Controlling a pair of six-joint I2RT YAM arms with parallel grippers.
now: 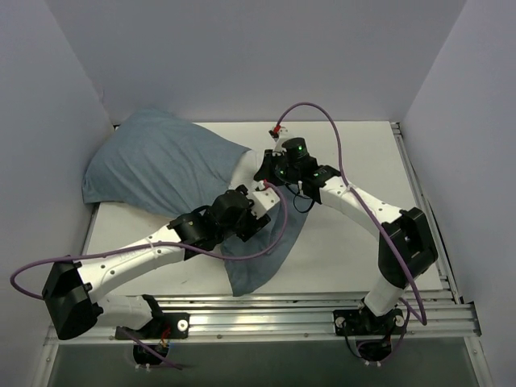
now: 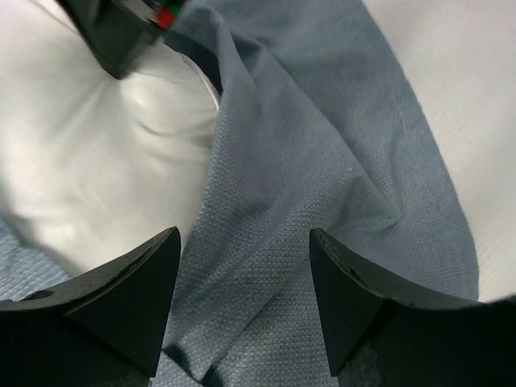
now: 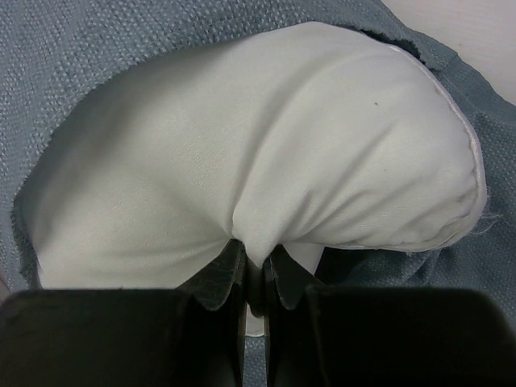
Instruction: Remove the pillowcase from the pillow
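The blue pillowcase (image 1: 157, 169) lies at the back left, its open end trailing forward as a loose flap (image 1: 262, 258). The white pillow (image 1: 248, 165) pokes out of that opening; most of it is hidden inside the case. My right gripper (image 1: 264, 172) is shut on a pinch of the pillow (image 3: 266, 153), with the pillowcase (image 3: 105, 48) bunched behind it. My left gripper (image 1: 251, 219) is open and hovers just over the loose pillowcase fabric (image 2: 282, 201), next to the bare pillow (image 2: 105, 161); nothing is between its fingers.
White walls close in the table (image 1: 363, 161) at the back and both sides. A metal rail (image 1: 322, 310) runs along the near edge. Purple cables loop from both arms.
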